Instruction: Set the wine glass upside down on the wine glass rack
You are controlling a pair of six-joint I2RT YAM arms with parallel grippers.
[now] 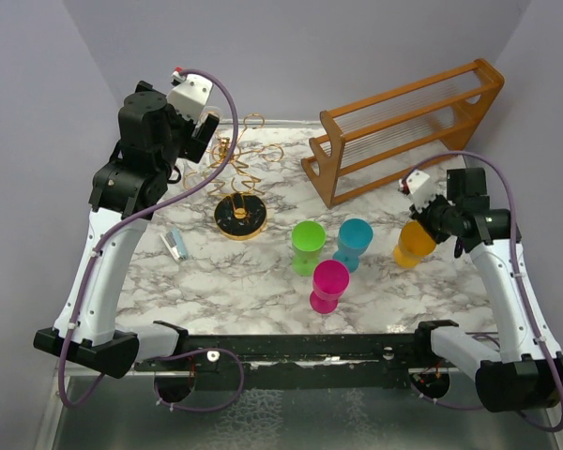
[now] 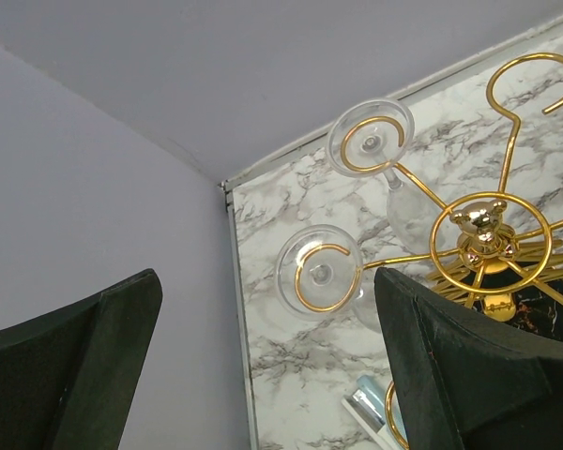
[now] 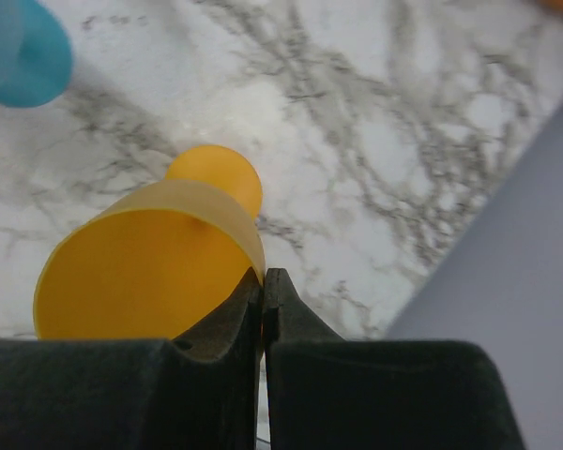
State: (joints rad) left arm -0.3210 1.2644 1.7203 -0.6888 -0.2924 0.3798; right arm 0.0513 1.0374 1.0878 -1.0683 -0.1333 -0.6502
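The right gripper (image 3: 263, 281) is clenched on the rim of the orange wine glass (image 1: 414, 246), pinching its thin wall at the right side of the bench (image 1: 235, 281). The glass tilts, mouth toward the wrist and foot away, a hold that looks suited to turning it over for hanging. I cannot tell whether its foot touches the marble. The wine glass rack (image 1: 239, 216) stands well apart at the back left. The left gripper (image 2: 267, 273) hovers above it, jaws released and grasping nothing.

Counted, there are:
- four coloured glasses: the orange one, a green glass (image 1: 309, 242), a blue glass (image 1: 354, 239) and a pink glass (image 1: 329, 281)
- two clear ones hung foot-up in the rack's loops: the upper clear glass (image 2: 371, 139) and the lower clear glass (image 2: 317, 270)
- one wooden rack (image 1: 403, 127)
- one small silver-blue item (image 1: 174, 245)
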